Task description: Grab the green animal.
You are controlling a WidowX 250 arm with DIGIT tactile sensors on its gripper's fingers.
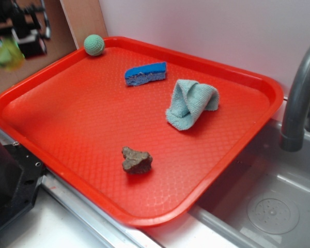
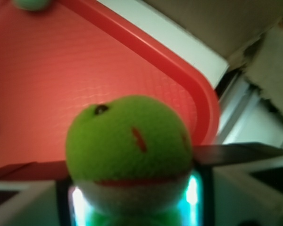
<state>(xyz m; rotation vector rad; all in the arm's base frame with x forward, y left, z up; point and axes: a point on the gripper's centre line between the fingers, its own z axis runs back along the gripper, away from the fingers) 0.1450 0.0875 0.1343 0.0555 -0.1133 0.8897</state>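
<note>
Up top-left in the exterior view, claw point(image 1: 13, 39) is blurred & cropped, clamped on the green animal point(image 2: 129, 150); its fingers show on both sides of the toy in wrist cam.

Fuzzy green animal point(image 2: 129, 150) aloft, above tray corner

A pale, plain wall point(image 1: 206, 31) fills the upper right of the frame. A brown board point(image 1: 85, 18) stands at upper left. A grey sink point(image 1: 258, 206) occupies the lower right (drain visible in its basin), with a dark grey faucet point(image 1: 299, 98) at the right edge. Light is even, without hard shadows.
</note>
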